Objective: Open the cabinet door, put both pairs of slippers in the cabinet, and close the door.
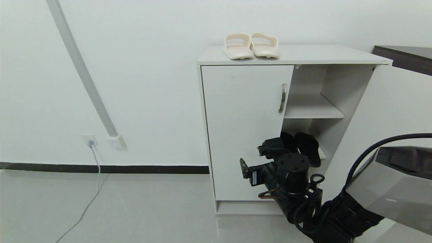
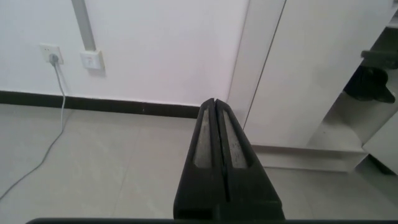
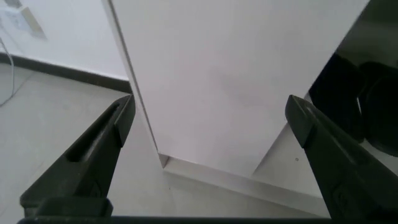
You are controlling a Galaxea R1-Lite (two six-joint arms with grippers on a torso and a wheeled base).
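The black slippers are sitting on the lower shelf inside the cabinet, in its open right half. The beige slippers are lying side by side on the cabinet's top, above the left door. That door is sitting shut, with its handle at the inner edge. The right door is standing wide open, so I am getting open access to the upper shelf and the shelf below it.

I am holding the right tool spread wide and low, facing the left door's bottom corner, near the black slippers but apart from them. The left tool is pinched shut with nothing in it, hanging over the floor left of the cabinet.

Further left, a grey cable is trailing from a wall socket across the tiles. A dark counter is standing past the open door.
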